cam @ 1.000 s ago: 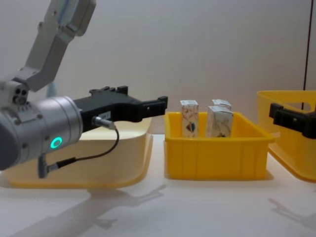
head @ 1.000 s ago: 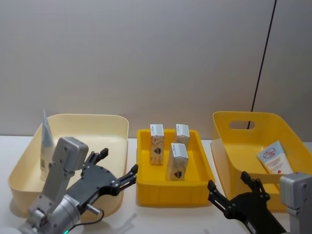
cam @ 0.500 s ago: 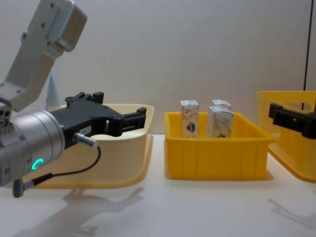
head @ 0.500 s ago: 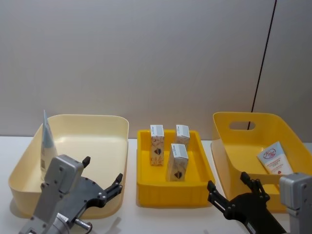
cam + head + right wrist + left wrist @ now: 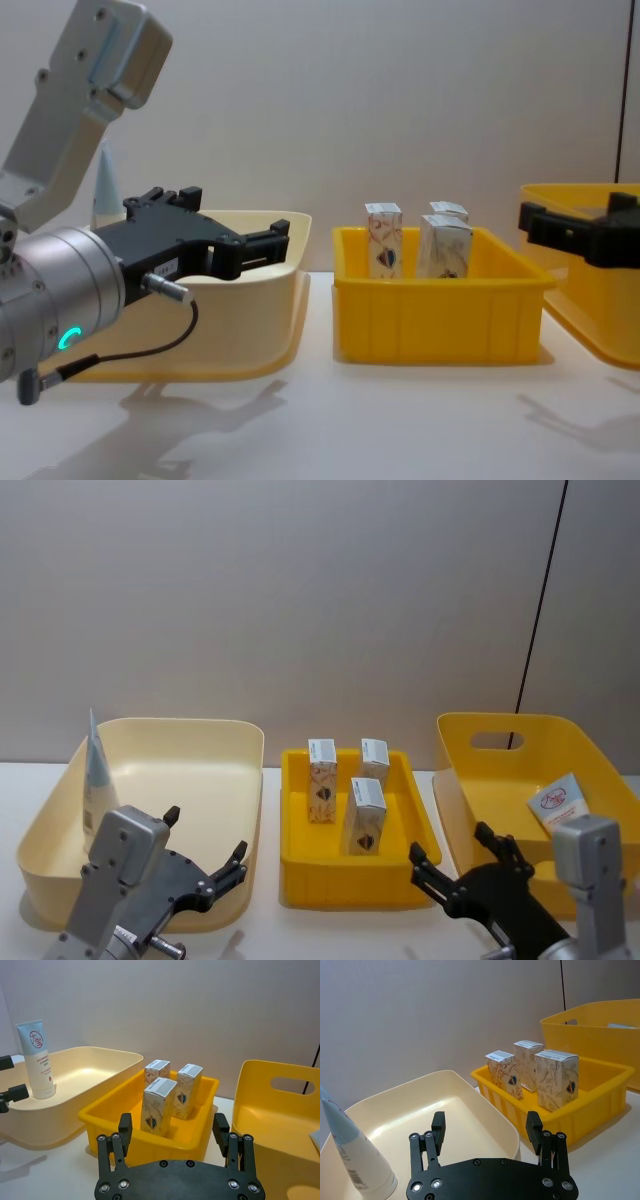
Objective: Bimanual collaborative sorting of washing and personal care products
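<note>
1. Three cartons (image 5: 365,815) are seen upright in the middle tray (image 5: 340,877), two at the back and one nearer the front.
2. A tube (image 5: 96,780) is stood crimped end up against the left wall of the cream bin (image 5: 170,723).
3. A second tube (image 5: 558,802) is leaned against the right wall of the yellow bin (image 5: 530,718), partly hidden by the right arm.
4. The left gripper (image 5: 205,838) is held over the cream bin's near rim, with its jaws spread and nothing between them.
5. The right gripper (image 5: 450,845) is held low by the yellow bin's near left corner, just beside the tray, with its jaws spread and empty.
</note>
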You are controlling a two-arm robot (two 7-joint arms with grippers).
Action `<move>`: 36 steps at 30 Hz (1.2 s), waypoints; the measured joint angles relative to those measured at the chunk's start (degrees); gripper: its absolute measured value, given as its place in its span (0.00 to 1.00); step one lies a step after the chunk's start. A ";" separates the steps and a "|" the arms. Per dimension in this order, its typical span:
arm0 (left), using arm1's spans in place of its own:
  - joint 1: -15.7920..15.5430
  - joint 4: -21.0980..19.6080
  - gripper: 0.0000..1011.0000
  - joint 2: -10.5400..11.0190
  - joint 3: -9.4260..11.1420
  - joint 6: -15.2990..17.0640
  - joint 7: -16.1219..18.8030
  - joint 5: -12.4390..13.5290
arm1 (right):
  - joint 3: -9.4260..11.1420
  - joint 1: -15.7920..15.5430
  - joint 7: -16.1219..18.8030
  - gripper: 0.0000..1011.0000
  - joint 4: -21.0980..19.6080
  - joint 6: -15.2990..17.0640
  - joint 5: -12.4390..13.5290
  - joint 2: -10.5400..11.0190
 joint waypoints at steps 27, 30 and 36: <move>0.00 0.00 0.99 0.00 -0.03 0.04 0.00 0.00 | -3.23 13.12 1.51 0.99 12.74 4.58 -2.32 -5.83; 0.00 0.00 0.99 0.00 -0.03 0.04 0.00 0.00 | -3.48 14.60 1.40 0.99 14.61 4.81 -2.67 -6.63; 0.00 0.01 0.99 0.00 -0.03 0.05 0.00 -0.01 | -3.93 17.56 1.14 0.99 18.64 5.04 -3.30 -8.31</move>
